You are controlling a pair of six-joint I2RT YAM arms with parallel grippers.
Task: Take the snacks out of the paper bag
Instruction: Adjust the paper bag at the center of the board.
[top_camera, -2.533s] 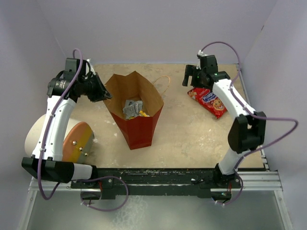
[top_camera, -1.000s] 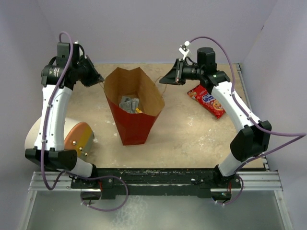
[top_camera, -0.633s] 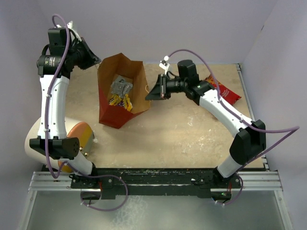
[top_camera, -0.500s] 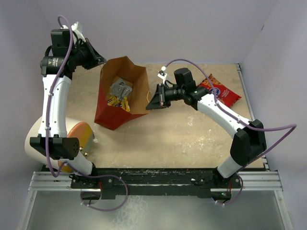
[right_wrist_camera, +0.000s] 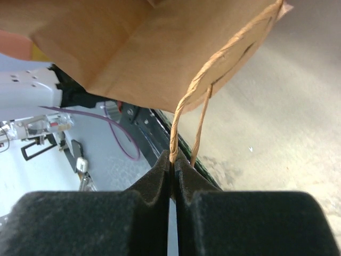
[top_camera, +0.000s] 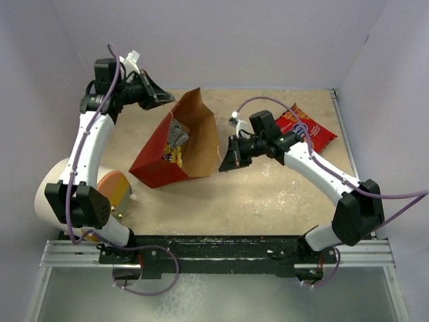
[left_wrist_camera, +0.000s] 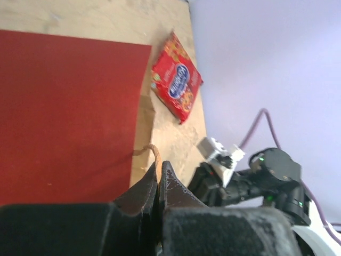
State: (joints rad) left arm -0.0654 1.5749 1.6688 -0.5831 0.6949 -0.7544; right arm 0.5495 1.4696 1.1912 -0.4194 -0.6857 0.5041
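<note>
Brown paper bag (top_camera: 201, 134) is leaning sideways, snacks (top_camera: 175, 139) inside.
Left gripper (top_camera: 167, 100) and right gripper (top_camera: 225, 161) are pinching its string handles (right_wrist_camera: 173, 140).

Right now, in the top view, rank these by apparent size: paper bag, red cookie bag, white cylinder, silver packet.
1. paper bag
2. white cylinder, partly hidden
3. red cookie bag
4. silver packet, partly buried in the bag

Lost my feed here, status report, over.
Left hand shut on one string handle of the red-and-brown paper bag. Right hand shut on the other handle. Bag tipped, shiny packets inside. Red cookie bag out on table.
</note>
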